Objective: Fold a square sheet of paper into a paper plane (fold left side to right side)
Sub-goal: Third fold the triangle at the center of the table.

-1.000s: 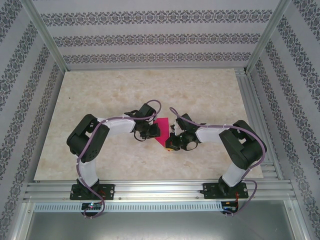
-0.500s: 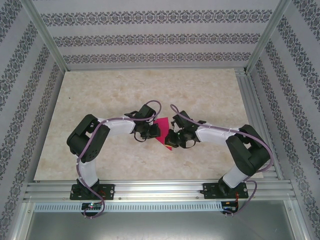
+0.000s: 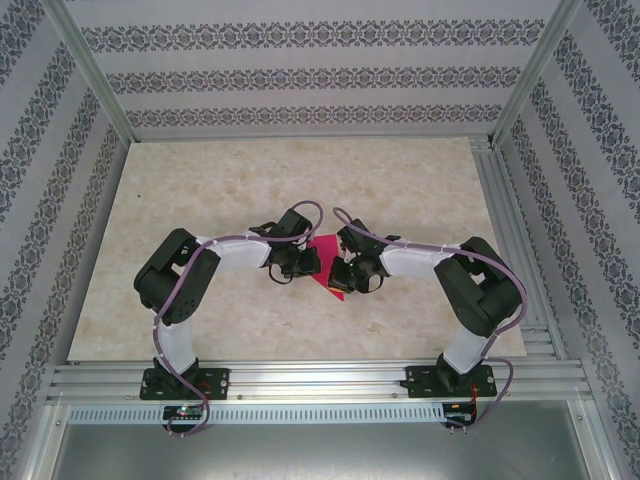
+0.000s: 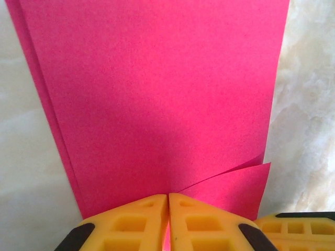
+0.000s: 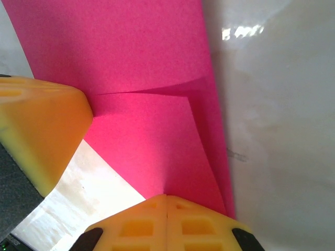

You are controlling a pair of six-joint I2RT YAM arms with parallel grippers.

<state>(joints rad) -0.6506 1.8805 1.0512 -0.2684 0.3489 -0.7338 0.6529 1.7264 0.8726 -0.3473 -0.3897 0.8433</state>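
Observation:
The magenta sheet of paper [image 3: 324,249] lies folded in layers at the table's middle, between the two grippers. In the left wrist view the sheet of paper [image 4: 157,94] has a loose flap lifting at the lower right. My left gripper [image 4: 168,197] is slightly open at its near edge, with pink showing in the slit between the yellow fingertips. In the top view that left gripper [image 3: 307,262] sits at the sheet's left side. My right gripper [image 5: 166,198] is shut, its tips against a raised flap of the sheet of paper [image 5: 131,52]. From above the right gripper [image 3: 341,277] is at the sheet's lower right.
The marble-patterned table [image 3: 400,180] spreads open behind and beside the arms. Patterned walls and metal posts ring it. A yellow finger of the left gripper [image 5: 42,130] stands close beside the right one, and a finger of the right gripper [image 4: 298,230] edges into the left wrist view.
My right gripper has slid left and slightly away from the bases along the sheet, covering more of it, its elbow swinging. The left arm has stayed put.

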